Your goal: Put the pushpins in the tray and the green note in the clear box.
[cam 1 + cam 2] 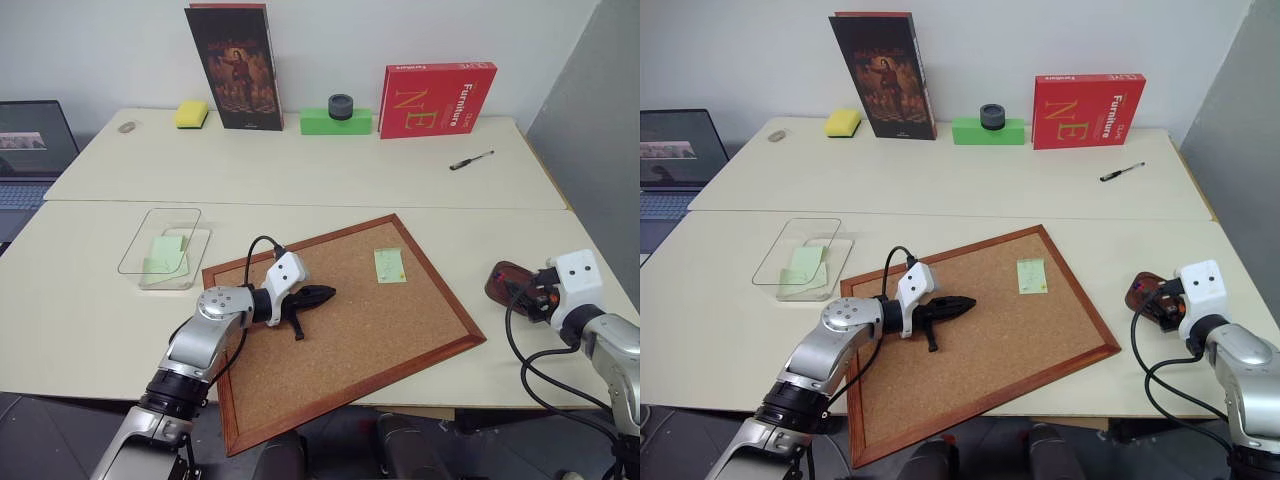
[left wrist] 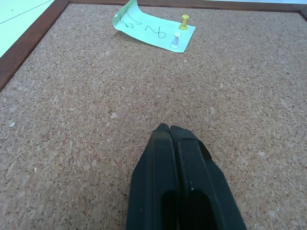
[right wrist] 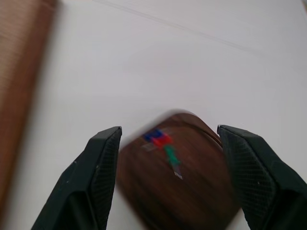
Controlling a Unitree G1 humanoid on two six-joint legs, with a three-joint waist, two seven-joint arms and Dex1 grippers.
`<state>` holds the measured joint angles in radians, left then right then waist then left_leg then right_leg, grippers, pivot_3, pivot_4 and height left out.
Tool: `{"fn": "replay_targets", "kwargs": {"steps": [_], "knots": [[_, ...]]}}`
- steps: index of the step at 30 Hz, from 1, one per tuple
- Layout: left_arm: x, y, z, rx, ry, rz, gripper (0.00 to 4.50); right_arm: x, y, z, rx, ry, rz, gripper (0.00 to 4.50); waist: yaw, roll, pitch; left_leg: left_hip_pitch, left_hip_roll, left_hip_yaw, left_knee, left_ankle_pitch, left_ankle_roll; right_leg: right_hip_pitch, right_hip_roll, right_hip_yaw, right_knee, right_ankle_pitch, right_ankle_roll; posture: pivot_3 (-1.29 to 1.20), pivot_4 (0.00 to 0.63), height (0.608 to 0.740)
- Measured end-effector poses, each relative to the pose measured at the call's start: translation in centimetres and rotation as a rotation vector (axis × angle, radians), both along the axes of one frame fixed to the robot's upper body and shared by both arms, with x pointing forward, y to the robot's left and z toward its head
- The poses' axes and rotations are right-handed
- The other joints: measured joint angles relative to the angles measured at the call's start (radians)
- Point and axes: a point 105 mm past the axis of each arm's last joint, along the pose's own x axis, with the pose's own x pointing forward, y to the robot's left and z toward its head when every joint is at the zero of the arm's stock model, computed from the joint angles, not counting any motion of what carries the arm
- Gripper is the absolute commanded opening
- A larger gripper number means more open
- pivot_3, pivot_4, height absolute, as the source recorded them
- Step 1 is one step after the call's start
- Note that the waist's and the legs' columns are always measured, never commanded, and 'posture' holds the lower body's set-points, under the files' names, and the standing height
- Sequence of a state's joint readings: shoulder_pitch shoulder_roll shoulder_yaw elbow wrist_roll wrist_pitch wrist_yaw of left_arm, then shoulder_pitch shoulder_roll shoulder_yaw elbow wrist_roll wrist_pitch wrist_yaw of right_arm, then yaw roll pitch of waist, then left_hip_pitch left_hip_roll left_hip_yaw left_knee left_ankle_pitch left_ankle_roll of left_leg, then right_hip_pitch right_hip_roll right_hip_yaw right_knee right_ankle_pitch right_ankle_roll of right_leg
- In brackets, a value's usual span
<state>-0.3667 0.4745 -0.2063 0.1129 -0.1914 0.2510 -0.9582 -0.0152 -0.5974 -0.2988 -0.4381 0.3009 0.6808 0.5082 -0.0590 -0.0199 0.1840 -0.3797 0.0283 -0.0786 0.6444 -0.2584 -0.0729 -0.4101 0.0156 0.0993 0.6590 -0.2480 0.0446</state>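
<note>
Corkboard (image 1: 340,330) speckled brown, red-brown frame. Note (image 2: 148,29) pale green, dark scribbles. Pins (image 2: 181,31) yellow, white. Tray (image 3: 184,179) dark brown; red, blue, green pins (image 3: 163,143) inside.

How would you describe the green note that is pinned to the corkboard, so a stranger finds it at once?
Find the corkboard lying askew on the near table. Towards its far right corner sits the green note, a pale slip held by two pushpins. Unlike the green slips in the clear box, it lies on cork.

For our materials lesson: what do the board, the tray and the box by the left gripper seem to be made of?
Board: cork, speckled and matte, in a reddish wooden frame. Tray: dark wood, seemingly polished, grain streaks visible. Clear box: transparent, probably plastic; table shows through.
</note>
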Motion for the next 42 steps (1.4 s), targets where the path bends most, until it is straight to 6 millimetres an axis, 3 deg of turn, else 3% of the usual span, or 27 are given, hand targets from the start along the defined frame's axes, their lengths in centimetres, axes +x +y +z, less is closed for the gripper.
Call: {"fn": "replay_targets", "kwargs": {"steps": [4, 9, 14, 21, 31, 37, 42], "knots": [[0.0, 0.0, 0.0, 0.000, -0.001, -0.001, 0.00, -0.4, 4.3, -0.2, 0.062, -0.003, 0.146, 3.38, 0.000, 0.000, 0.000, 0.000, 0.000, 0.000, 0.000, 0.000, 0.000, 0.000, 0.000, 0.000, 0.000, 0.000, 0.000, 0.00, 0.150, 0.740], [0.1, 0.0, 0.0, 0.001, 0.000, -0.002, 0.00, 0.6, 8.4, -0.5, 0.108, -0.030, 0.223, 3.38, 0.000, 0.000, 0.000, 0.000, 0.000, 0.000, 0.000, 0.000, 0.000, 0.000, 0.000, 0.000, 0.000, 0.000, 0.000, 0.00, 0.150, 0.740], [0.1, -0.1, 0.2, 0.001, -0.004, -0.007, 0.00, 2.1, 9.8, -2.5, 0.089, -0.003, 0.212, 3.38, 0.000, 0.000, 0.000, 0.000, 0.000, 0.000, 0.000, 0.000, 0.000, 0.000, 0.000, 0.000, -0.001, 0.000, 0.000, 0.00, 0.150, 0.740], [0.1, 0.0, 0.2, 0.001, -0.004, -0.006, 0.00, 3.0, 11.1, -3.5, 0.075, 0.001, 0.241, 3.38, 0.000, 0.000, 0.000, 0.000, 0.000, 0.000, 0.000, 0.000, 0.000, 0.000, 0.000, 0.000, -0.001, 0.000, 0.000, 0.00, 0.150, 0.740], [0.1, 0.0, 0.2, 0.001, -0.004, -0.004, 0.00, 3.3, 11.8, -4.2, 0.069, 0.011, 0.256, 1.61, 0.000, 0.000, 0.000, 0.000, 0.000, 0.000, 0.000, 0.000, 0.000, 0.000, 0.000, 0.000, 0.000, 0.000, 0.000, 0.00, 0.150, 0.740], [0.1, 0.0, 0.2, 0.002, -0.005, -0.003, 0.00, 3.2, 12.1, -4.3, 0.080, 0.014, 0.262, 0.20, 0.000, 0.000, 0.000, 0.000, 0.000, 0.000, 0.000, 0.000, 0.000, 0.000, 0.000, 0.000, 0.000, 0.000, 0.000, 0.00, 0.150, 0.740], [0.1, 0.0, 0.2, 0.003, -0.005, -0.005, 0.00, 3.2, 12.0, -4.3, 0.078, 0.013, 0.259, 0.09, 0.000, 0.000, 0.000, 0.000, 0.000, 0.000, 0.000, 0.000, 0.000, 0.000, 0.000, 0.000, 0.000, 0.000, 0.000, 0.00, 0.150, 0.740]]}}
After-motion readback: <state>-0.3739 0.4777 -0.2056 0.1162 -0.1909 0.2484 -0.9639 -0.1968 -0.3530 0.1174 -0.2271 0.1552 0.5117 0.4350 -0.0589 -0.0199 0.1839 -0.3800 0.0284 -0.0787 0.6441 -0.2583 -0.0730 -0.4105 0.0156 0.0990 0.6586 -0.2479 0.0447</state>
